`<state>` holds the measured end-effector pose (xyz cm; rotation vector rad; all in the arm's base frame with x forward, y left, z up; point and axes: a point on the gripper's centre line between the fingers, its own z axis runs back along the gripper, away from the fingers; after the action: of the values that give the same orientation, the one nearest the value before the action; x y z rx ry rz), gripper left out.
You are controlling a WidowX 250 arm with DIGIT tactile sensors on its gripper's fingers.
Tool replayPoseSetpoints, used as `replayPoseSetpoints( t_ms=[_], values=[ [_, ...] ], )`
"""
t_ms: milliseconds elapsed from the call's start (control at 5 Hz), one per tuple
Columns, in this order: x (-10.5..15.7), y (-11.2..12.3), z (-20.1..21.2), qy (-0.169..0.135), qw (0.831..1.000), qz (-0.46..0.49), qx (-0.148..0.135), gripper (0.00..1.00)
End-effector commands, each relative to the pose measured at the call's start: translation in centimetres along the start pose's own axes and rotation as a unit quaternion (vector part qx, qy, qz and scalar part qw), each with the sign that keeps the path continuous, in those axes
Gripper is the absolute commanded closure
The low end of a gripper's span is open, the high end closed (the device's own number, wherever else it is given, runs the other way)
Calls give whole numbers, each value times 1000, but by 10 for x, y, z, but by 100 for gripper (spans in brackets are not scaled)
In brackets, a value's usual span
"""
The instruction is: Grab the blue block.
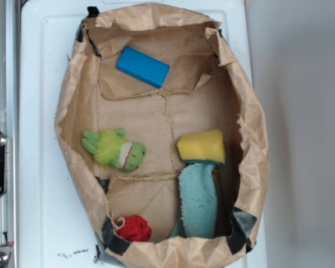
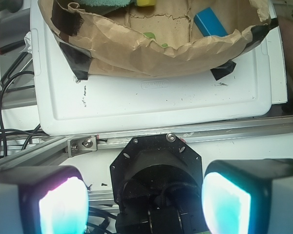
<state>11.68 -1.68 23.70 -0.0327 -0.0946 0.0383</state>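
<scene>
The blue block (image 1: 143, 66) is a smooth flat bright blue brick lying at the back of an opened brown paper bag (image 1: 251, 134). In the wrist view the blue block (image 2: 210, 23) shows at the top right, inside the bag (image 2: 151, 53). My gripper (image 2: 144, 200) is open and empty, its two glowing pads (image 2: 63, 204) wide apart at the bottom of the wrist view, above the robot base and well short of the bag. The gripper is out of the exterior view.
In the bag lie a green plush toy (image 1: 114, 148), a yellow sponge (image 1: 201, 146), a teal cloth (image 1: 198, 201) and a red object (image 1: 135, 228). The bag sits on a white tray (image 1: 39, 111). An aluminium rail (image 2: 185, 134) and cables (image 2: 10, 112) lie near the base.
</scene>
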Motion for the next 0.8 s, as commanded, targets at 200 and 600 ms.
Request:
replayPoseSetpoints(
  t_ms=[200,600],
  values=[
    [43,1,-25,-24,999,-39,19,0],
    [111,25,-55,-46,996,-74,12,0]
  ],
)
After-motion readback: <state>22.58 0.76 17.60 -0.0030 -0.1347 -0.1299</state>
